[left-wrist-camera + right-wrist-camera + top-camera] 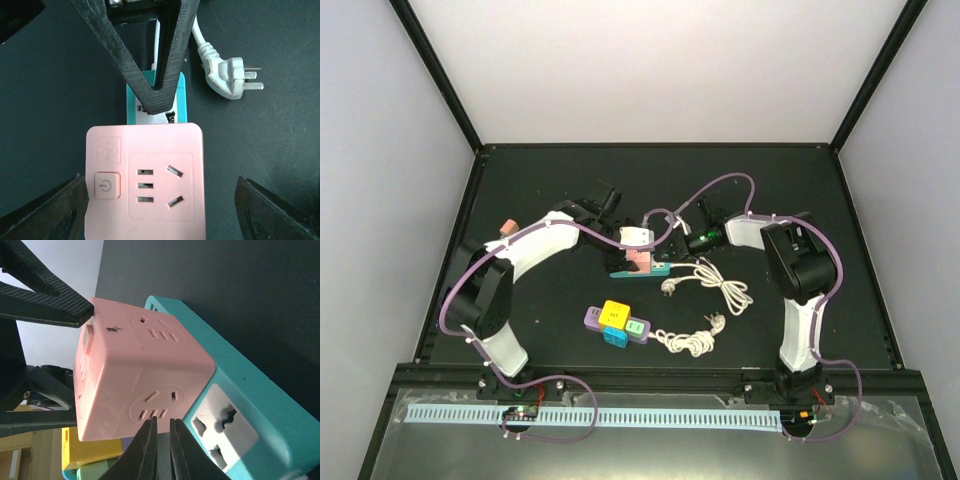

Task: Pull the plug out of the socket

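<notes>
So far nothing has come apart, judging by how things lie on the dark worktop point(520, 200). At the middle of the overhead view, the teal power strip point(250, 390) lies flat, and the pink cube adapter point(150, 175) still sits plugged onto one end of it, its base flush against the strip.

The left gripper point(160, 181) straddles the cube with its fingers point(60, 210) spread wide. One is just beside the cube's left face at the lower left of the wrist view. The other stands clear at the lower right, so it grips nothing.

The right gripper point(162, 422) has its fingers almost together, with only a thin slit between them and nothing held. Its tips come down at the strip's white socket face beside the cube, apparently to pin the strip. I cannot tell whether they actually touch it.

A loose white plug point(227, 75) lies apart at the upper right.

What is left, I judge, is the whole pull: closing on the cube and lifting it off.
</notes>
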